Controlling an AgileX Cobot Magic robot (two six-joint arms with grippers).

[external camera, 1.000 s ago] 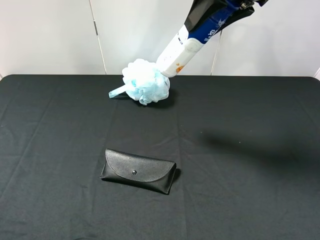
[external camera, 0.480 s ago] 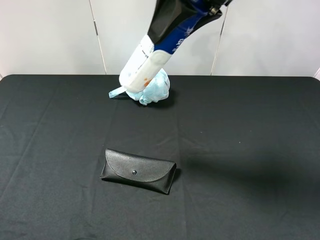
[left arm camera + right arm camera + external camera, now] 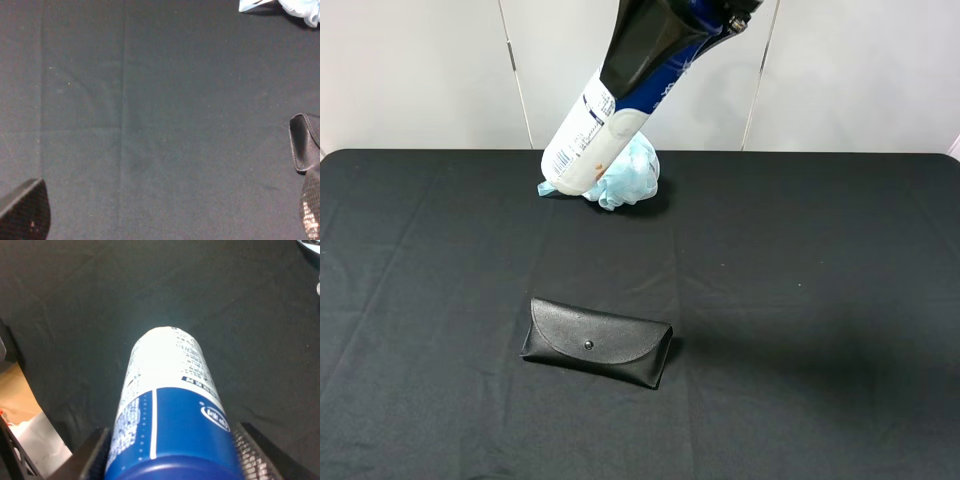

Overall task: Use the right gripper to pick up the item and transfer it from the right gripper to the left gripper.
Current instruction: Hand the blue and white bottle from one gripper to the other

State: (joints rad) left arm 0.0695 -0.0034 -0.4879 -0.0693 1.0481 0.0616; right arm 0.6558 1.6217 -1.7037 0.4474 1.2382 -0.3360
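Observation:
The item (image 3: 588, 143), a white bottle with a blue label, hangs tilted high above the table, its white base pointing down and to the left. My right gripper (image 3: 660, 38) at the top of the exterior view is shut on its blue upper part. In the right wrist view the bottle (image 3: 167, 390) fills the middle between the two fingers (image 3: 90, 455). My left gripper (image 3: 167, 215) is out of the exterior view. In the left wrist view its fingertips (image 3: 25, 210) stand wide apart over bare cloth, open and empty.
A pale blue mesh pouf (image 3: 632, 175) lies at the table's back, partly behind the bottle; it also shows in the left wrist view (image 3: 300, 7). A flat black glasses case (image 3: 597, 342) lies front centre, its end visible in the left wrist view (image 3: 304, 142). Black cloth (image 3: 800, 260) covers the table.
My right gripper has carried the bottle to the left, from the upper right to over the pouf. The bottle's base now covers the pouf's left part. The case and pouf stayed put.

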